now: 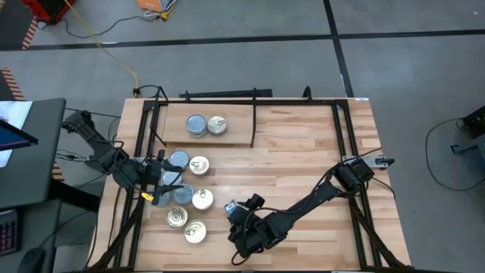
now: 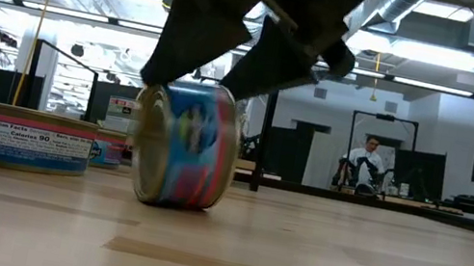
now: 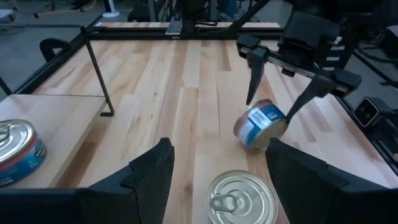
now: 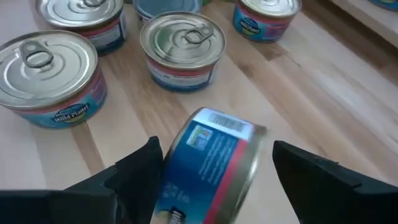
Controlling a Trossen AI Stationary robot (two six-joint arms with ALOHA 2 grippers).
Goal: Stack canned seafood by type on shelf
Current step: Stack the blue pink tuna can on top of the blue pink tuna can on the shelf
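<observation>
One tin (image 2: 186, 144) stands on its edge on the table near the front, label wall up. My right gripper (image 3: 268, 111) hangs over it, open, slanting down, one finger beside each flat face. Several more tins lie flat in a cluster to its left, bluish-grey tops (image 1: 179, 159) and gold pull-tab tops (image 1: 195, 231) mixed. My left gripper (image 3: 217, 174) is open above this cluster with nothing between its fingers, a gold-topped tin (image 3: 242, 199) just below it. The shelf (image 1: 235, 136) at the far left carries one bluish-grey tin (image 1: 196, 125) and one gold tin (image 1: 217, 125) side by side. My right gripper comes at the tin on its edge (image 4: 211, 168) from above, slanting down, with its fingers across the tin's flat faces. A gap shows beside one finger (image 4: 311, 180). Whether the other finger (image 4: 140, 177) touches the tin, I cannot tell.
A black metal frame (image 1: 348, 136) runs round the table's edges, and a thin divider rod (image 1: 254, 125) stands at the shelf's right end. Bare wood (image 1: 303, 144) lies to the right of the tins. A person sits far off in the room behind the table (image 2: 369, 161).
</observation>
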